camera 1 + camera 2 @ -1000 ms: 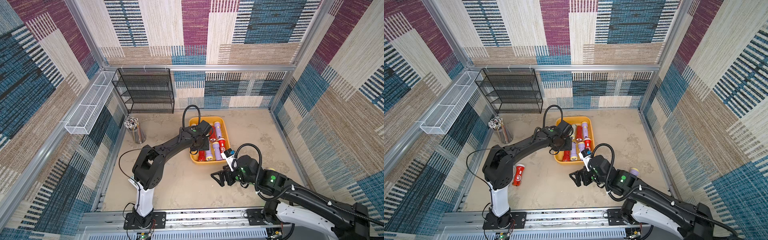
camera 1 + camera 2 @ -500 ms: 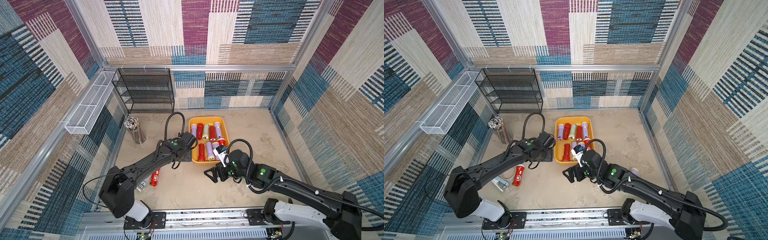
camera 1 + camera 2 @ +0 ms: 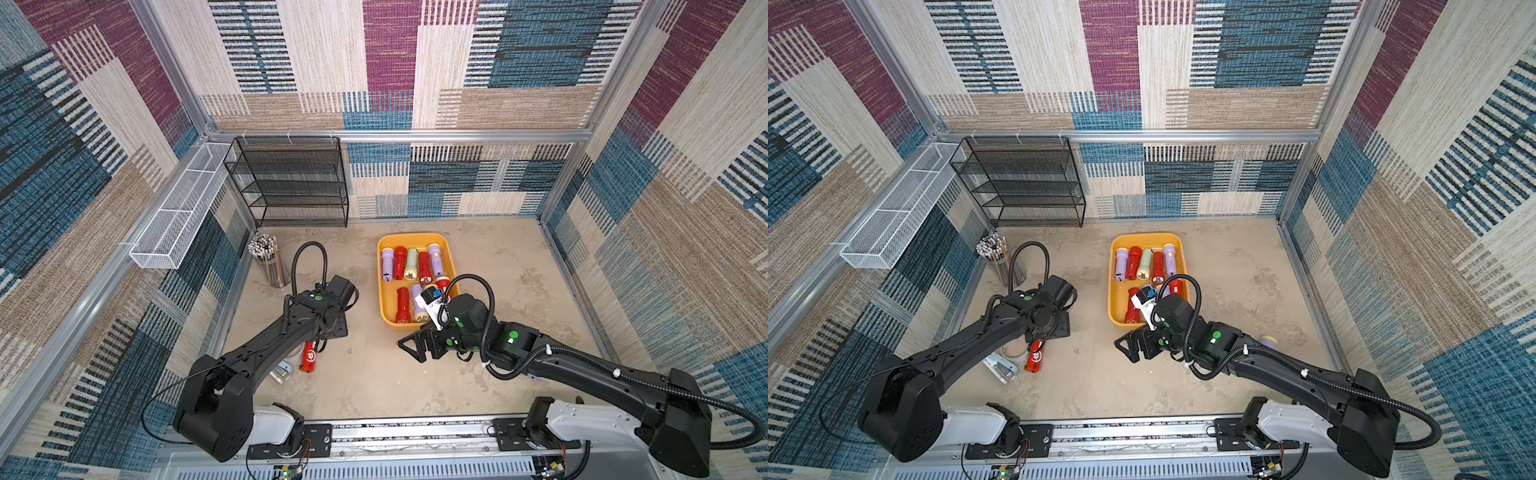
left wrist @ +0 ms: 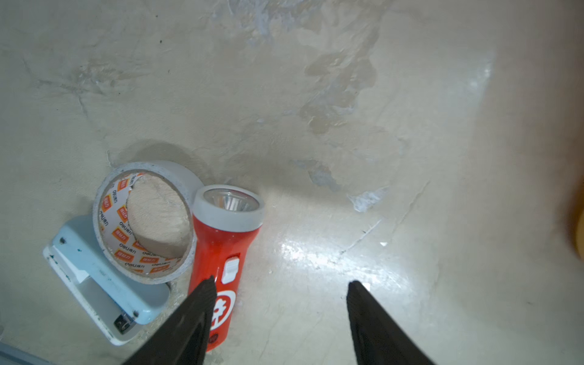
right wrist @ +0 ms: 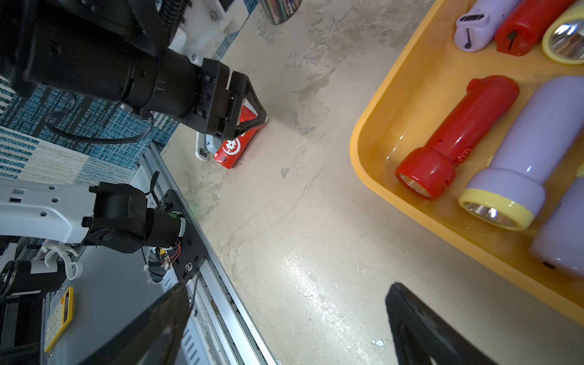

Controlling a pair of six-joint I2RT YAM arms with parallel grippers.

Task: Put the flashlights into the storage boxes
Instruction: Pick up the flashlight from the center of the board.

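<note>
Over the beige floor (image 4: 316,94) the left gripper (image 4: 281,281) hung, jaws parted, above a red grey-headed plastic flashlight (image 4: 221,246), while the right gripper (image 5: 287,289) gaped empty beside the yellow-orange plastic tray (image 5: 363,148).

Flashlights (image 3: 411,264) lie in the tray (image 3: 385,305); left of it, a loose flashlight (image 4: 221,246) touches a tape roll (image 4: 109,218) resting on a stapler (image 4: 94,284).

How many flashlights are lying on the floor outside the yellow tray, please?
2. A red flashlight lies beside the tape roll, near the left gripper; a lilac flashlight lies beside the right arm. The arms may hide others.
</note>
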